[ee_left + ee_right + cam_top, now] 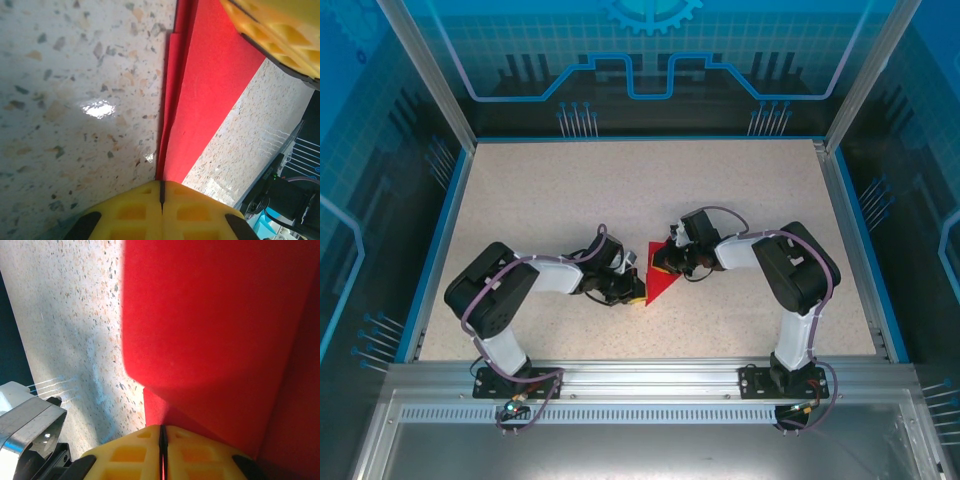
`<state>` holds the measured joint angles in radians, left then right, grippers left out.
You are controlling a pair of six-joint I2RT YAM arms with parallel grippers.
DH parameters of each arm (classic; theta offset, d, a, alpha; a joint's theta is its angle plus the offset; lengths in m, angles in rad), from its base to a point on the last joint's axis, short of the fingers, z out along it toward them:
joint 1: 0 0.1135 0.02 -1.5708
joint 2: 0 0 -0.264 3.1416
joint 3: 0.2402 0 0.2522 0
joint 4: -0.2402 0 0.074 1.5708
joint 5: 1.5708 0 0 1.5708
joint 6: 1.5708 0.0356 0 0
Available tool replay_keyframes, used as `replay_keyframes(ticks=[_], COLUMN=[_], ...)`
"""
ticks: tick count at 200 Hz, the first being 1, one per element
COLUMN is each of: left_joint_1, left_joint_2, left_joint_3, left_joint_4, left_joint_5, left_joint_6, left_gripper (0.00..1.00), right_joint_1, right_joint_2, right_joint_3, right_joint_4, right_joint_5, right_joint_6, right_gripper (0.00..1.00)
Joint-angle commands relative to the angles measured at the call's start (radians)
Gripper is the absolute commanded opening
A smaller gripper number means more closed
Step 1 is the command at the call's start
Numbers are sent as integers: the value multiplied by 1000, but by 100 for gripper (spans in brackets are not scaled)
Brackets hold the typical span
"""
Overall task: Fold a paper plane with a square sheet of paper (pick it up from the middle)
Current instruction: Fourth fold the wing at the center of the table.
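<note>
Here, red paper (660, 284), creased, seemingly wedge-shaped

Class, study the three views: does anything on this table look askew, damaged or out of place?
Only slightly. In the left wrist view the red paper pinched by the left fingers shows stepped layers along its left edge, so the fold looks a little uneven. No tears or spills.
</note>
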<state>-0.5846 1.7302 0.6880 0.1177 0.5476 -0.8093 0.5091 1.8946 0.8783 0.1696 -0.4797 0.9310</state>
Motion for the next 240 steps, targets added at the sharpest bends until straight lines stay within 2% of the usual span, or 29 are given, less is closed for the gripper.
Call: replay_keyframes(ticks=[1, 49, 90, 108, 143, 198, 240], left_joint_1=[-14, -21, -37, -42, -50, -55, -59], left_joint_2=[31, -2, -3, -4, -6, -5, -98], left_joint_3=[-31, -33, -26, -27, -37, -44, -71], left_joint_4=[-49, -62, -89, -108, -118, -231, -206], left_joint_5=[9, 11, 3, -12, -12, -61, -59], left_joint_6=[18, 22, 27, 28, 27, 35, 4], left_gripper=[4, 13, 13, 9, 8, 13, 20], right_joint_1=[11, 13, 12, 14, 17, 22, 30], right_joint_2=[63, 63, 58, 58, 60, 79, 100], right_joint_3=[-38, -36, -32, -28, -27, -34, -36], right_joint_4=[-70, -72, -81, -85, -95, -107, -124], right_joint_5=[41, 41, 41, 43, 54, 67, 84], right_joint_6=[-11, -11, -12, -12, -15, -28, -42], right_gripper=[10, 10, 10, 11, 10, 10, 10])
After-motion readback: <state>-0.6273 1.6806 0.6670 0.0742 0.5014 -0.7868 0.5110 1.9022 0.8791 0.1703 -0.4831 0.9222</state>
